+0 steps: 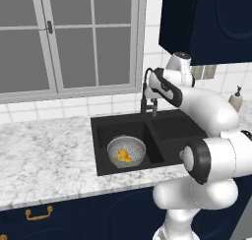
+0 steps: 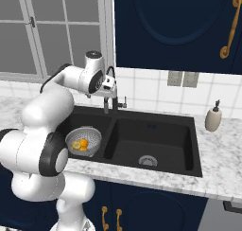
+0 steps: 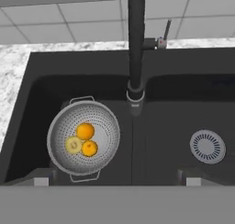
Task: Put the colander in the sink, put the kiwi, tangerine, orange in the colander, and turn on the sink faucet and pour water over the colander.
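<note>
The grey colander (image 3: 103, 122) stands in the left basin of the black sink (image 3: 174, 67). Inside it lie the orange (image 3: 85, 131), the tangerine (image 3: 89, 148) and the kiwi (image 3: 73, 144). The same colander (image 1: 133, 144) (image 2: 92, 135) holds the fruit in both base views. The black sink faucet (image 3: 136, 44) rises over the divider between the basins, its lever (image 3: 163, 37) at the right. No water shows at the spout. My gripper (image 3: 114, 179) (image 1: 149, 108) (image 2: 110, 107) hangs open and empty above the sink's middle, close to the faucet, right of the colander.
The right basin holds nothing but a round silver drain (image 3: 207, 146). A beige soap dispenser (image 2: 213, 117) stands on the marble counter (image 1: 44, 150) right of the sink. A window is behind the counter and dark blue upper cabinets (image 2: 179, 26) hang above.
</note>
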Available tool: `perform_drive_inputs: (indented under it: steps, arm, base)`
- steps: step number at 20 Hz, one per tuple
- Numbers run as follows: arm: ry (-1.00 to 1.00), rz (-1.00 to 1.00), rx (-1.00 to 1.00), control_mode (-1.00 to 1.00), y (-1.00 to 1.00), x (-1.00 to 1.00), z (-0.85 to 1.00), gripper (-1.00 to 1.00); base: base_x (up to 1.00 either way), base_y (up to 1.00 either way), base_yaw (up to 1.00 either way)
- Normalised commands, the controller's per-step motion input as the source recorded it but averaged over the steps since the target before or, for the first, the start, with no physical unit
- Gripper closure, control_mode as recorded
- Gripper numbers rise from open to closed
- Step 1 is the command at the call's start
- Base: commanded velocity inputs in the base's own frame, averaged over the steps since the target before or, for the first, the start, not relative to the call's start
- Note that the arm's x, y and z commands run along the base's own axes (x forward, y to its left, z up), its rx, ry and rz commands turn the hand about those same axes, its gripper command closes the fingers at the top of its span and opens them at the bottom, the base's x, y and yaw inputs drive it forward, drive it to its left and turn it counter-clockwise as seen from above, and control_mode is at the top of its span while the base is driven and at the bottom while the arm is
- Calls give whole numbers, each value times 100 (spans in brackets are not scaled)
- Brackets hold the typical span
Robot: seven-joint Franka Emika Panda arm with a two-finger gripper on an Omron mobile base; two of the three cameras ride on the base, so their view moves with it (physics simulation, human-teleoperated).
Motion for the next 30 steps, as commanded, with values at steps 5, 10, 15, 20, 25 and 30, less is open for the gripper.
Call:
perform_drive_inputs:
  steps: [5,10,15,20,25,30]
  arm:
    - [-1,0,-2,-100,-10,52,0,-100]
    - [0,-2,-2,-100,-3,54,0,-100]
    - [0,-1,0,-100,-7,54,0,-100]
    - [0,0,0,-100,0,21,-8,-100]
    - [0,3,0,-100,2,13,-18,-100]
    - [0,3,-2,-100,30,15,-22,-100]
  base:
    - [0,0,0]
    - [0,0,0]
    - [0,0,0]
    - [0,0,0]
    - [0,0,0]
    - [0,0,0]
